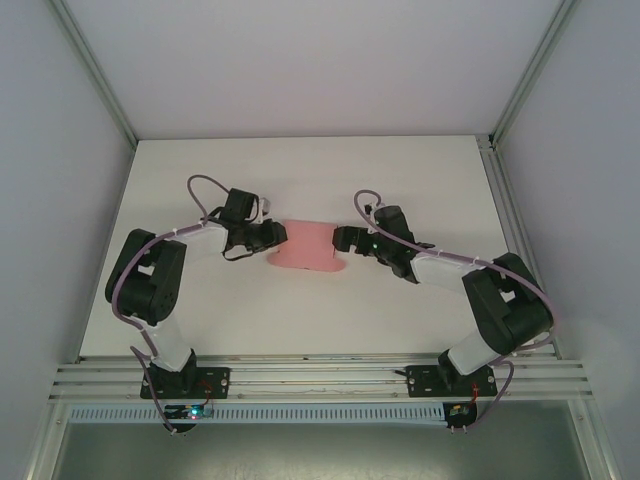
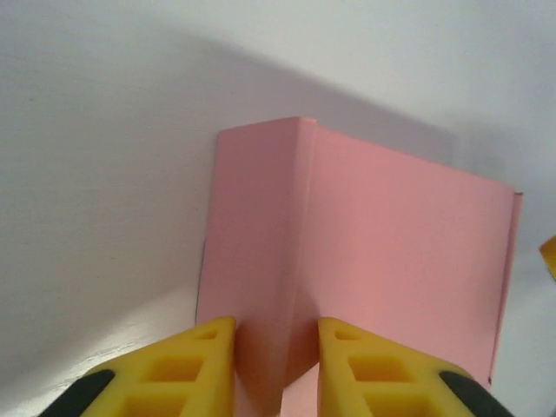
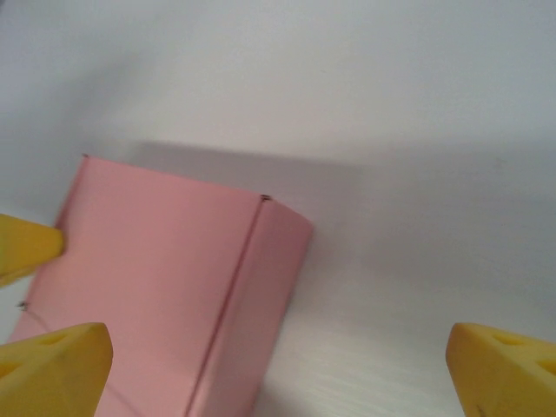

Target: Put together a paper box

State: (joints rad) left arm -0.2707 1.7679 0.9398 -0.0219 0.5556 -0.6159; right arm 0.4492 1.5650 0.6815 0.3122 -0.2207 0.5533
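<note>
The pink paper box [image 1: 305, 247] lies partly folded on the white table, between the two arms. In the left wrist view the card [image 2: 408, 243] has a raised, creased flap [image 2: 261, 234] standing up along its left side. My left gripper [image 2: 276, 334] [image 1: 278, 237] is closing on that flap, a yellow finger [image 2: 204, 365] on each side. My right gripper [image 3: 278, 339] [image 1: 340, 240] is open and wide at the box's right end. The card's folded side panel [image 3: 261, 295] lies between its fingers [image 3: 56, 365], touching neither.
The white table [image 1: 300, 170] stretches out behind and in front of the box. Grey enclosure walls rise on both sides, and an aluminium rail [image 1: 320, 375] runs along the near edge by the arm bases. A yellow fingertip [image 3: 26, 248] of the left gripper shows at the box's far end.
</note>
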